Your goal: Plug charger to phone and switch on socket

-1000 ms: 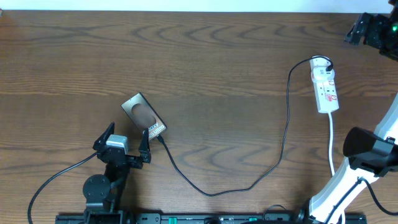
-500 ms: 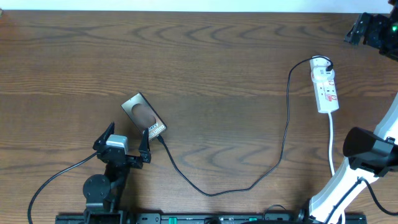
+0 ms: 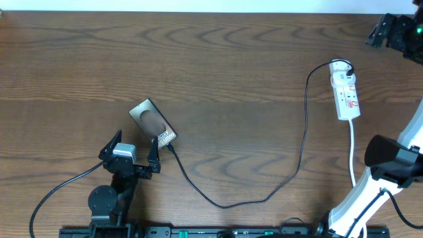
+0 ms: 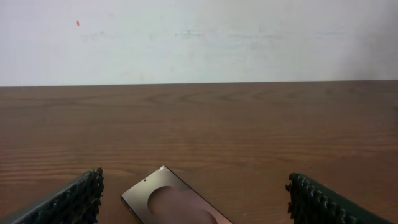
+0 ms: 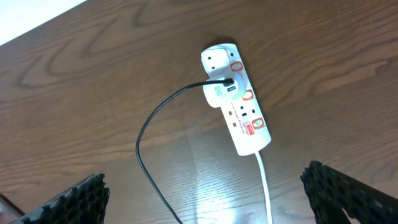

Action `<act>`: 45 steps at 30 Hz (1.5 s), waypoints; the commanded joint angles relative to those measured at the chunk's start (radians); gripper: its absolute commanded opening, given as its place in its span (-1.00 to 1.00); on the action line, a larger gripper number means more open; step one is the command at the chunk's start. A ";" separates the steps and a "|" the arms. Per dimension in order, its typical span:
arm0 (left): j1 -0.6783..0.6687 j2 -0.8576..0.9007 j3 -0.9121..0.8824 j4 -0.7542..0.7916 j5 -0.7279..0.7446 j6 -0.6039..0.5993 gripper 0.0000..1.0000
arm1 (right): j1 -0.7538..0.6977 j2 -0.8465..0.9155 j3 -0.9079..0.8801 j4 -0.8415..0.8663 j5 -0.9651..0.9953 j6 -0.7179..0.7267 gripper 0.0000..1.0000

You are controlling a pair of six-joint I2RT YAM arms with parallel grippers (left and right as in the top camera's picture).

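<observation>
While reading outward from the left gripper (image 3: 131, 153), spread wide and holding nothing, just on the robot's side of the phone (image 3: 153, 121), look for the first hazard at the phone's near end. Cannot tell from overhead whether seated or only touching there: the small tip of the charger (image 5: 138, 148). Likely trouble if advanced off-centre: clipping a phone corner with one finger, spinning the phone on the desk (image 3: 231, 66), and dragging the tip out or bending it. Same danger from pushing the tip home without bracing the phone against sliding away.

Farther from the phone, mind the slack loop of charger lying to its right, easy to snag and tug. Well apart from the phone, far to its right, find the socket (image 5: 239, 106), with the charger's plug already in it. Above that, the right gripper (image 5: 205, 180), also spread wide and empty. Hazards there: pressing the wrong one of several red-marked switches; landing a broad open finger on the plug instead; shoving the light strip sideways rather than tipping its switch, thereby pulling the charger taut back toward the phone.
</observation>
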 commanded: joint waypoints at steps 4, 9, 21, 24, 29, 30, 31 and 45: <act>-0.003 -0.007 -0.015 -0.040 0.005 0.017 0.85 | -0.005 0.003 0.003 -0.002 0.003 0.010 0.99; -0.003 -0.007 -0.015 -0.039 0.005 0.017 0.85 | -0.002 0.003 0.002 0.032 -0.002 0.019 0.99; -0.003 -0.007 -0.015 -0.040 0.005 0.017 0.85 | 0.177 -0.242 -0.531 0.538 -0.007 0.021 0.98; -0.003 -0.007 -0.015 -0.040 0.005 0.017 0.85 | 0.216 -0.338 -0.766 0.731 -0.007 0.021 0.99; -0.003 -0.007 -0.015 -0.040 0.005 0.017 0.85 | 0.272 -0.512 -1.173 1.095 -0.006 0.021 0.99; -0.003 -0.007 -0.015 -0.039 0.005 0.017 0.86 | 0.277 -0.537 -1.228 1.144 -0.006 0.021 0.98; -0.003 -0.007 -0.015 -0.040 0.005 0.017 0.85 | 0.284 -0.586 -1.331 1.240 -0.006 0.021 0.98; -0.003 -0.007 -0.015 -0.040 0.005 0.017 0.85 | 0.293 -1.231 -2.243 1.888 0.047 0.020 0.99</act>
